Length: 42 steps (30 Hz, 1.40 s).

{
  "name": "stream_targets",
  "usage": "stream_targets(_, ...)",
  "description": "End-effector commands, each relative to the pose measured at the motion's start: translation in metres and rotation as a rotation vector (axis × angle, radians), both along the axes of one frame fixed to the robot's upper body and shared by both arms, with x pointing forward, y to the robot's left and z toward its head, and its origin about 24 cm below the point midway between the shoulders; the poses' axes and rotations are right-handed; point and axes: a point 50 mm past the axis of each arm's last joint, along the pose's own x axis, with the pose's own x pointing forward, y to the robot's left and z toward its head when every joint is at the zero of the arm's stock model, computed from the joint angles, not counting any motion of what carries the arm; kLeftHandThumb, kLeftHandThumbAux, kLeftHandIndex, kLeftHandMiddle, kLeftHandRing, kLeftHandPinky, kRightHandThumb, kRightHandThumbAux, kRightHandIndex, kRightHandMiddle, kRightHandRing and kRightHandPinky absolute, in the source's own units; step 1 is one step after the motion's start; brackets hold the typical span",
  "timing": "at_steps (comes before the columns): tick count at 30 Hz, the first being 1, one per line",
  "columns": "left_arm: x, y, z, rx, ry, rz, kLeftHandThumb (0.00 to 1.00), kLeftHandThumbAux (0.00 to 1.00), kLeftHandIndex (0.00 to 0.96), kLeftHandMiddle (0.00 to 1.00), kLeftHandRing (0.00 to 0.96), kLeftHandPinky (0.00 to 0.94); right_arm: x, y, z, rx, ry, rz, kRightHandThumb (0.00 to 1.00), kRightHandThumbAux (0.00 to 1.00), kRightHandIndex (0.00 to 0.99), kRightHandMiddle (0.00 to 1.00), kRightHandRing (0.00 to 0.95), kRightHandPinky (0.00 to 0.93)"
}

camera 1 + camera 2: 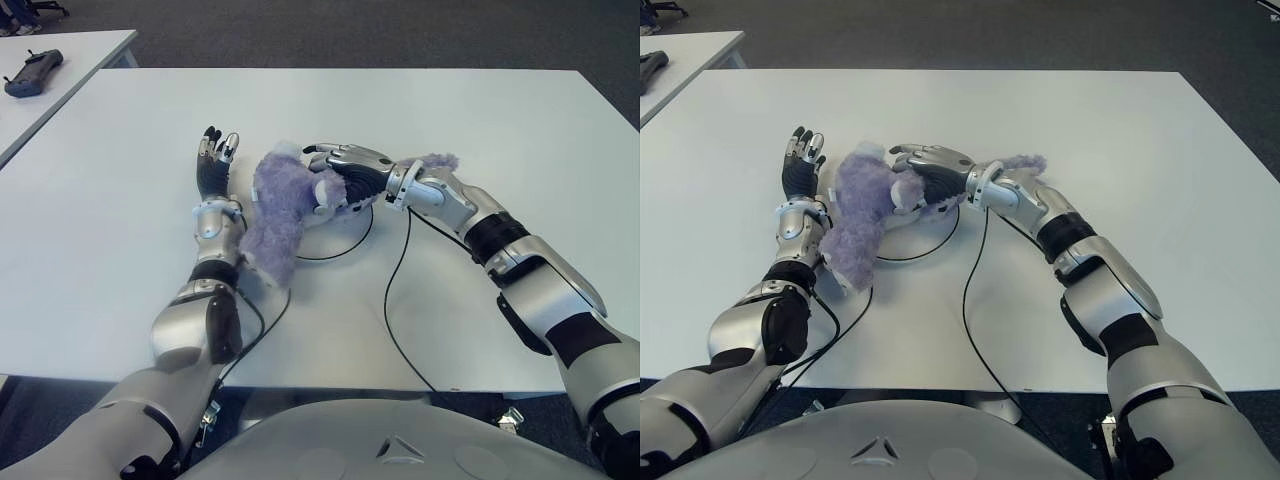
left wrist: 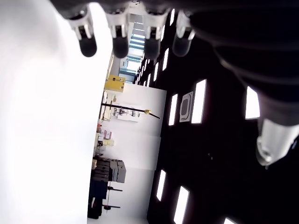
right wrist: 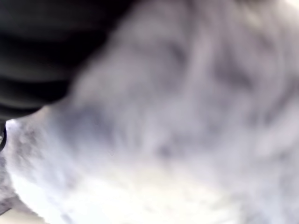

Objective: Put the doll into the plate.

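Partly over the round white plate [image 1: 345,232] on the white tabletop [image 1: 480,120], a fluffy lavender plush doll [image 1: 280,205] is gripped by the right robot hand [image 1: 345,170]. Much of its body is seen hanging past the rim. The left robot hand [image 1: 215,165] is held open, empty, beside the doll on its left.

doll [image 1: 275,205]: fluffy purple plush, lying half on plate, lower body off its left rim
plate [image 1: 352,237]: white, flat on table
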Motion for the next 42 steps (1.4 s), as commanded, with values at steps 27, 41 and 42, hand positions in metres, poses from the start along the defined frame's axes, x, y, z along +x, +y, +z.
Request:
stream_targets(27, -0.089, -0.026, -0.107, -0.178, 0.427, 0.026, 0.000, 0.496, 0.040, 0.087, 0.055, 0.024, -0.039, -0.094, 0.036, -0.057, 0.110, 0.031, 0.357, 0.149, 0.000, 0.000, 0.000, 0.000)
stream_targets(41, -0.090, -0.024, -0.107, -0.160, 0.436, 0.012, 0.000, 0.499, 0.026, 0.091, 0.056, 0.017, -0.039, -0.093, 0.033, -0.062, 0.142, 0.004, 0.370, 0.173, 0.000, 0.000, 0.000, 0.000)
stream_targets(42, -0.090, -0.024, -0.107, -0.162, 0.435, 0.012, 0.000, 0.499, 0.026, 0.090, 0.056, 0.018, -0.039, -0.092, 0.032, -0.059, 0.150, 0.003, 0.368, 0.176, 0.000, 0.000, 0.000, 0.000)
